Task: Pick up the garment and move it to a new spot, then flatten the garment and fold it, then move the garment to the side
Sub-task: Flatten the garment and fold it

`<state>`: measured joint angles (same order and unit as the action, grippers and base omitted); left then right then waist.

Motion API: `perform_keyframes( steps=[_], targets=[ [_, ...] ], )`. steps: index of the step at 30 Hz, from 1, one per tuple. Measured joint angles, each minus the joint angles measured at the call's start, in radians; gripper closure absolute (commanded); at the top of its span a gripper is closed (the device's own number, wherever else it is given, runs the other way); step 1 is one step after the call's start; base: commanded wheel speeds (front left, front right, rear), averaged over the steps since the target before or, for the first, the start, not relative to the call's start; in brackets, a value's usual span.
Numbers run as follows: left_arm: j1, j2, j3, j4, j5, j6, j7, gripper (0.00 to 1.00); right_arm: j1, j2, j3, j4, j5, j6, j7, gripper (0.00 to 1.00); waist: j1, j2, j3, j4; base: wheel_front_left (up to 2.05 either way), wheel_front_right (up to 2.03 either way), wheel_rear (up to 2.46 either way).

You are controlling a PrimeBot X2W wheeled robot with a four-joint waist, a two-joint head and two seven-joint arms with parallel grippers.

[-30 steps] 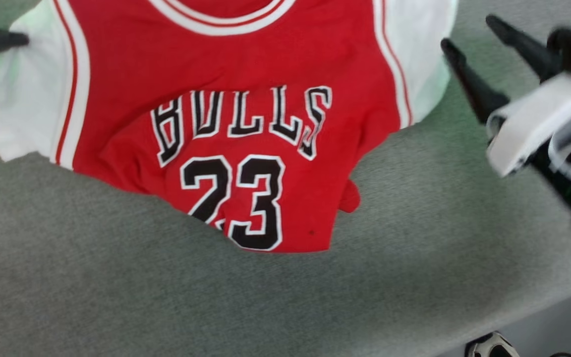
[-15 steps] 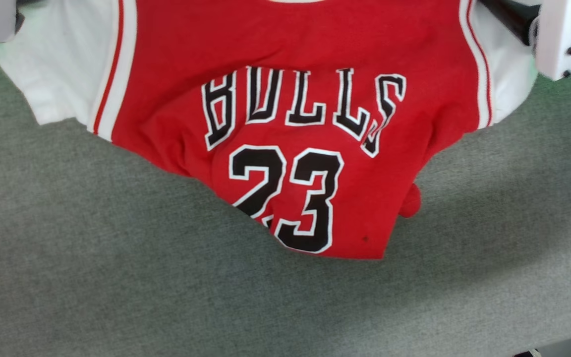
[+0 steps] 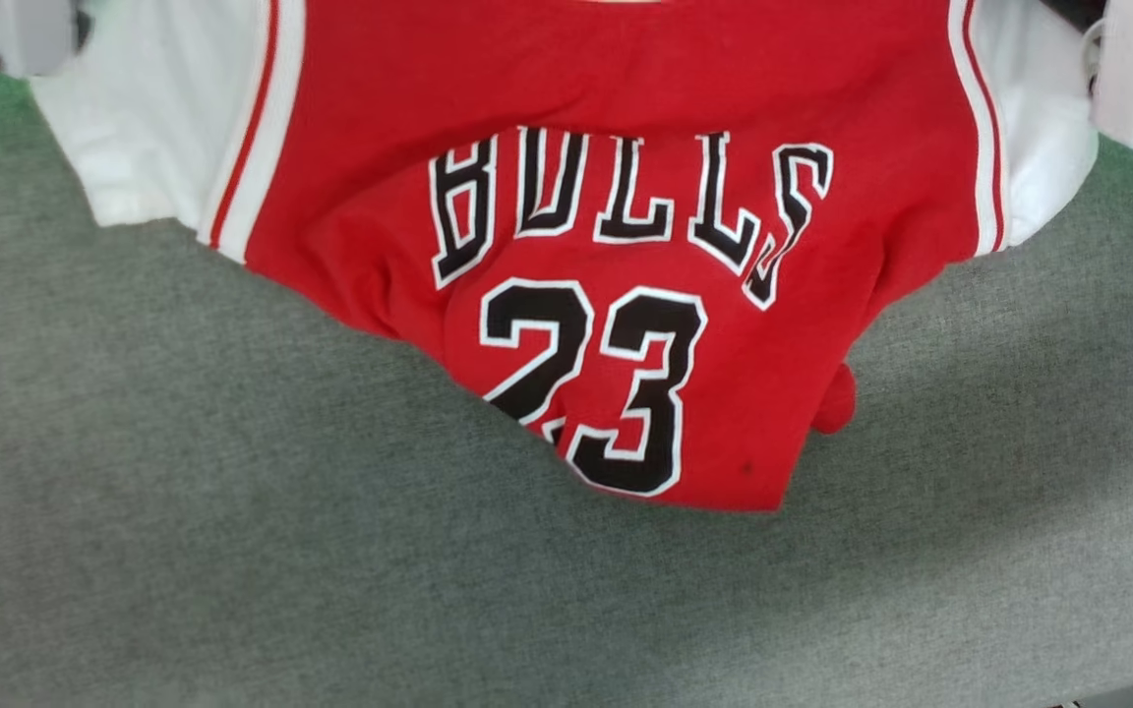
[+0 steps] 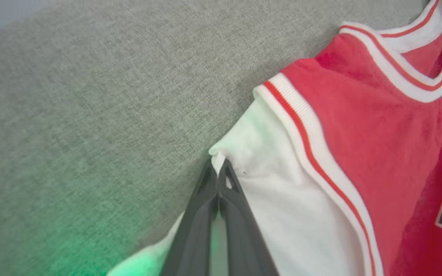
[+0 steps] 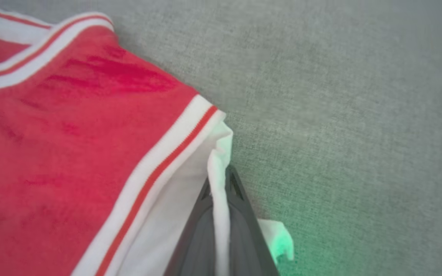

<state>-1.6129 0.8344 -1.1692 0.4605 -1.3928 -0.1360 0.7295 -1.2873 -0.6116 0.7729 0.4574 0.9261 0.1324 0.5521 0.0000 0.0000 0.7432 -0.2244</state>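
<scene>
The grey bench [image 3: 232,551] is the biggest thing. Over it is the red garment [image 3: 616,88] with BULLS 23 on the front, stretched wide between two grippers. The left gripper [image 4: 218,174] is pinched tight on the edge of one white sleeve. The right gripper [image 5: 221,184] is pinched tight on the other sleeve's edge.

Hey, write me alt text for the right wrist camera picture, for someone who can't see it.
The right gripper is shut on the white sleeve edge of a red jersey with striped trim. Behind it is a gray fabric surface, tinted green near the gripper.
</scene>
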Motion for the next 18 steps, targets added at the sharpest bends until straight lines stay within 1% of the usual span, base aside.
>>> perform_keyframes(
  steps=[3,7,9,12,15,18],
  targets=[
    [0.032,-0.028,0.000,0.019,-0.016,0.004,-0.090,1.00,0.002,-0.010,-0.012,0.048,0.017,0.000,-0.072,1.00,0.0000,0.0000,-0.024,0.014,0.00,0.00,0.00],
    [0.092,-0.092,0.021,0.024,-0.073,0.006,-0.213,1.00,-0.002,-0.023,-0.047,0.104,0.016,-0.001,-0.187,1.00,0.0000,0.0001,-0.066,0.044,0.00,0.00,0.00],
    [0.129,-0.122,0.046,0.021,-0.127,0.005,-0.262,1.00,-0.015,-0.011,-0.068,0.158,0.006,-0.001,-0.223,1.00,0.0000,0.0001,-0.091,0.062,0.00,0.00,0.00],
    [0.139,-0.119,0.089,0.020,-0.162,0.005,-0.325,1.00,-0.043,0.021,-0.089,0.238,-0.031,-0.001,-0.278,1.00,0.0000,0.0000,-0.130,0.091,0.00,0.00,0.00],
    [0.137,-0.133,0.127,0.019,-0.160,0.005,-0.416,1.00,-0.106,0.064,-0.136,0.326,-0.070,-0.001,-0.359,1.00,0.0000,0.0001,-0.159,0.128,0.00,0.00,0.00],
    [0.113,-0.153,0.152,0.049,-0.122,0.005,-0.517,1.00,-0.175,0.101,-0.188,0.423,-0.114,-0.001,-0.438,1.00,0.0000,0.0000,-0.180,0.167,0.00,0.00,0.00]
  ],
)
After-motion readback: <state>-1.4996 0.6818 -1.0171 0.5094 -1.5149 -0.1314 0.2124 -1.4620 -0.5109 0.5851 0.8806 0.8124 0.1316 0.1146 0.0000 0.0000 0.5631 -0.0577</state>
